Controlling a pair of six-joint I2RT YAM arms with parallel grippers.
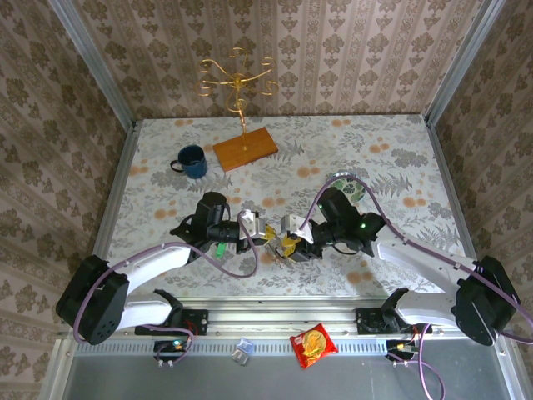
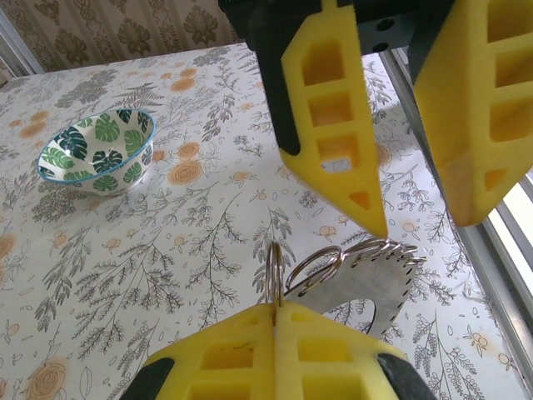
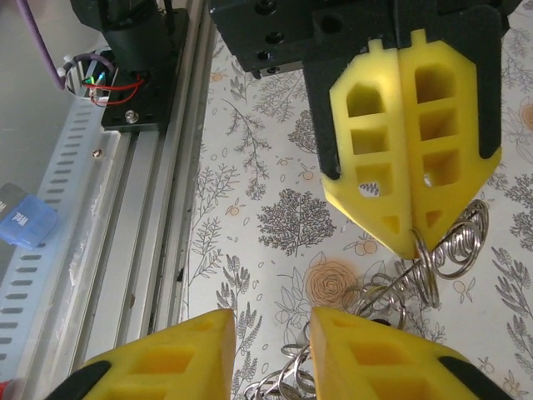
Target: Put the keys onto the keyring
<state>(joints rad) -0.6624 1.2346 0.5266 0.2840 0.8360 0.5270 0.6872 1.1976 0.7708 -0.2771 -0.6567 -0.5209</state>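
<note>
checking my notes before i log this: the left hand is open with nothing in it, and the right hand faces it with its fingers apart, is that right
Not quite. The left hand is shut, pinching the thin wire keyring at its fingertips, as the right wrist view shows. The rest holds: the right hand faces it with its fingers apart.

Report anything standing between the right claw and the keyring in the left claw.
Nothing separate does. The left claw is shut on the keyring; the right claw faces it, open, with only a cluster of silver loops between them.
</note>
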